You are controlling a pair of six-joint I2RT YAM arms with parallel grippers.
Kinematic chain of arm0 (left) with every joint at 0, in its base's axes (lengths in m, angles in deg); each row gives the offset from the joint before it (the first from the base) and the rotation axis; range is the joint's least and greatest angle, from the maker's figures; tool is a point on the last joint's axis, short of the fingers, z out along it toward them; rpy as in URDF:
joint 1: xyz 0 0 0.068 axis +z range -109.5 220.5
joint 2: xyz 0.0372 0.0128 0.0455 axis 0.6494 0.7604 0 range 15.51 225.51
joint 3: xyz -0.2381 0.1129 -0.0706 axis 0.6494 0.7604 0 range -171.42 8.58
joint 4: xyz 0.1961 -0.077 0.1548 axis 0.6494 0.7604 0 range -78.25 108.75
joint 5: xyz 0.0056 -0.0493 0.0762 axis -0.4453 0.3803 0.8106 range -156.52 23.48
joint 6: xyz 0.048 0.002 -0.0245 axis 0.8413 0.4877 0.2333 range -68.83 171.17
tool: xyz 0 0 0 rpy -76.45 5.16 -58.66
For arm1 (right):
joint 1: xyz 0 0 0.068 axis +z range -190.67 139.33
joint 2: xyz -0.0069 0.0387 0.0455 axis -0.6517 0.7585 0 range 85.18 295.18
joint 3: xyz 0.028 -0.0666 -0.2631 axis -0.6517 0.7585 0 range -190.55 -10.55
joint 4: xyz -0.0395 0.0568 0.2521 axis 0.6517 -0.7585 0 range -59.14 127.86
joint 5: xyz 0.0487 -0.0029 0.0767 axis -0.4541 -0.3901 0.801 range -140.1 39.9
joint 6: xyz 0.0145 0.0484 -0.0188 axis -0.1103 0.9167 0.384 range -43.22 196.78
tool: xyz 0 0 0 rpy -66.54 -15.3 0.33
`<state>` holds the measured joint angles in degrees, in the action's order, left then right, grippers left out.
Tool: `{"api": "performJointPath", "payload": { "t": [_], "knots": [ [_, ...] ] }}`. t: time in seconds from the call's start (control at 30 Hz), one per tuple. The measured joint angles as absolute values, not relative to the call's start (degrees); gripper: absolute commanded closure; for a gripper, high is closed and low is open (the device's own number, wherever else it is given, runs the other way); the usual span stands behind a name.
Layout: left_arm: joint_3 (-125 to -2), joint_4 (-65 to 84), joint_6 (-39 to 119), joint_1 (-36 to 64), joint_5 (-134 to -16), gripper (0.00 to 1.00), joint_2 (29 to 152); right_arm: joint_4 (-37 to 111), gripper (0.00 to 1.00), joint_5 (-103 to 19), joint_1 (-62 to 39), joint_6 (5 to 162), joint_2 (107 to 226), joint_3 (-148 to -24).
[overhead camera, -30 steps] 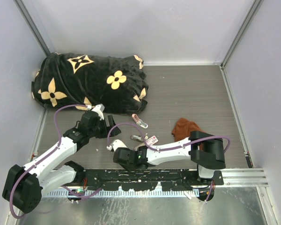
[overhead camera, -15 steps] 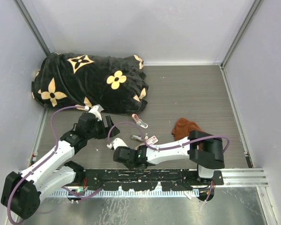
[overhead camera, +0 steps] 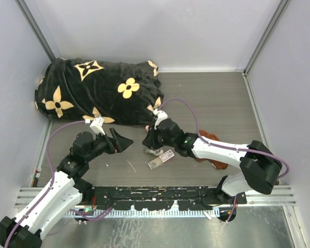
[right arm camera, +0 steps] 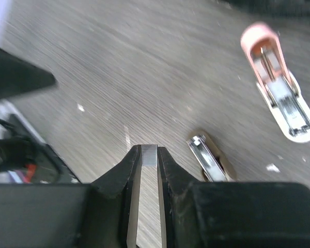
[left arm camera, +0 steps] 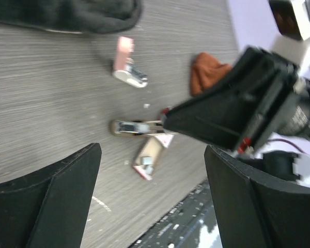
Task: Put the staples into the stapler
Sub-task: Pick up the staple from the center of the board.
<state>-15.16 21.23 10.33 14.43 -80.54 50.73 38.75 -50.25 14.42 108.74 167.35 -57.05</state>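
My right gripper [right arm camera: 149,153] is shut on a short silvery strip of staples [right arm camera: 150,155], pinched at its fingertips well above the table. Two small staplers lie on the table. The pink and white one [right arm camera: 279,98] is at the upper right, and the other sits just right of my fingers. In the top view the right gripper [overhead camera: 149,141] hovers over the second stapler [overhead camera: 154,151], with the staples' box [overhead camera: 161,159] beside it. My left gripper [overhead camera: 121,140] stands open and empty to the left. The left wrist view shows both staplers and the box [left arm camera: 149,157].
A rust-brown cloth [overhead camera: 209,142] lies under the right forearm. A black blanket with tan flowers [overhead camera: 98,90] fills the back left. A thin white streak [overhead camera: 130,166] marks the table near the front. Grey walls enclose three sides.
The right arm swung from the front edge out over the staplers and its jaws closed on the staple strip. The left gripper rose a little, still open.
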Motion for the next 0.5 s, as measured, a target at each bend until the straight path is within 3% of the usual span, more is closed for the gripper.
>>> {"api": "performJointPath", "payload": {
  "t": [0.3, 0.5],
  "knots": [
    [-10.8, 3.8, -1.8, 14.4, -93.0, 0.16, 47.1, 65.3, 0.8, -36.3, 4.4, 123.1, 163.6, -50.7],
    [-10.8, -7.6, -8.5, 14.5, -97.8, 0.29, 49.4, 79.5, 0.8, -31.3, 4.2, 131.2, 162.9, -48.6]
  ]
}}
